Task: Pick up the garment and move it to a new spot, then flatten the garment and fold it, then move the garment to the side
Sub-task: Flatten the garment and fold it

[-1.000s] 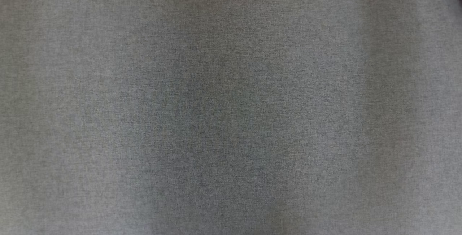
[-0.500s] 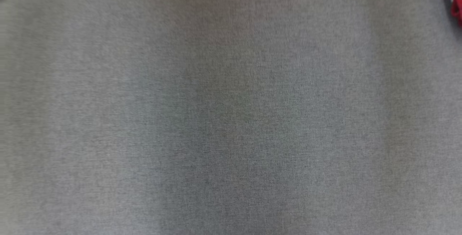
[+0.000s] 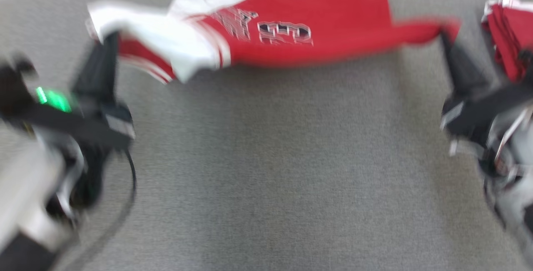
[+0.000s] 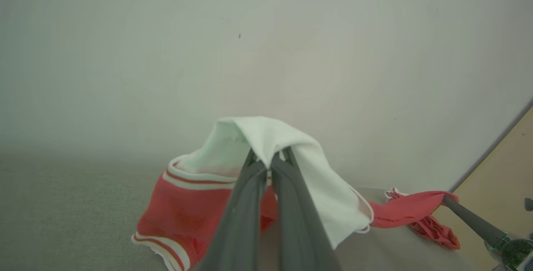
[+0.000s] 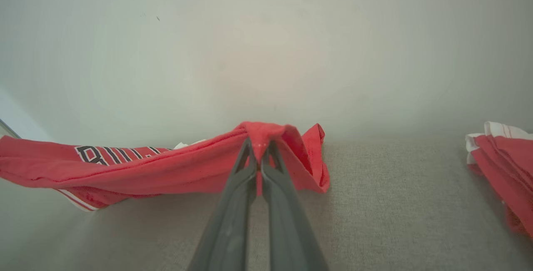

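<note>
A red garment (image 3: 316, 38) with white sleeves and black-and-white lettering hangs stretched between my two grippers above the grey cloth surface, near its far edge. At its white left end my left gripper (image 3: 109, 40) is shut on the garment (image 4: 266, 137); the white cloth drapes over the fingertips of that gripper (image 4: 268, 165). Its red right end (image 5: 266, 133) is pinched in my right gripper (image 3: 444, 37), whose jaws meet on a bunched fold, as its own view of the gripper (image 5: 258, 154) shows. The garment's middle sags a little.
A second pile of red and white clothes (image 3: 508, 29) lies at the far right, also seen as a pile (image 5: 504, 158) in the right wrist view. A pale wall (image 4: 250, 33) stands just behind the surface. The grey cloth (image 3: 266, 171) stretches wide toward me.
The head camera has swung up: earlier it faced plain grey cloth, with a sliver of red at the top right half a second ago. Now both grippers and the stretched garment are in sight.
</note>
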You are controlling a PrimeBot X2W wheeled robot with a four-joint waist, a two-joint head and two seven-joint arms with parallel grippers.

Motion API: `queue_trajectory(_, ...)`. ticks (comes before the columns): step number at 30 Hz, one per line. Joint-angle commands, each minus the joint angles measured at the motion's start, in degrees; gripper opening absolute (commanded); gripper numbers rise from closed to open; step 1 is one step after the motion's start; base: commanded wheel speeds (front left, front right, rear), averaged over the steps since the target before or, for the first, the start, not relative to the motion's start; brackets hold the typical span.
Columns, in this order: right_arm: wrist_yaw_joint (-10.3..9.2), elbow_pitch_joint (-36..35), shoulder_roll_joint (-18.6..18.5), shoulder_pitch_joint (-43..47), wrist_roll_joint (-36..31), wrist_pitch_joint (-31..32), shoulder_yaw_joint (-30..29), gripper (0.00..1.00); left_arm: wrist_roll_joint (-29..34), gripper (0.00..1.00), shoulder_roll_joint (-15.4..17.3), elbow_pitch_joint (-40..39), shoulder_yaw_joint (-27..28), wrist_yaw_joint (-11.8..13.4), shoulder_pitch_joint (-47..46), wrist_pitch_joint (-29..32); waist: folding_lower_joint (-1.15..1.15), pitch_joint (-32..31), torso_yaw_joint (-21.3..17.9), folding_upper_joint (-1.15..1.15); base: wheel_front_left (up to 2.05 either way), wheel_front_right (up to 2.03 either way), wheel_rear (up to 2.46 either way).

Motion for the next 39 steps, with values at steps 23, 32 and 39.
queue_trajectory(23,-0.16,-7.7,2.7,42.9,-6.2,0.6,-6.6,0.00,3.8,0.00,-8.3,-2.0,1.9,2.3,48.0,-0.3,0.02,-13.6,4.3,0.01,0.00,0.00,0.00)
queue_trajectory(32,-0.16,-8.6,3.5,52.2,-7.4,2.3,-9.7,0.00,5.1,0.00,-11.7,0.6,4.9,0.5,56.2,-0.3,0.02,-17.2,4.2,0.01,0.00,0.00,0.00)
queue_trajectory(39,-0.16,-8.9,4.7,58.1,-9.0,3.9,-9.8,0.00,4.1,0.00,-10.2,-2.0,6.4,1.7,59.5,-0.1,0.02,-16.2,3.9,0.01,0.00,0.00,0.00)
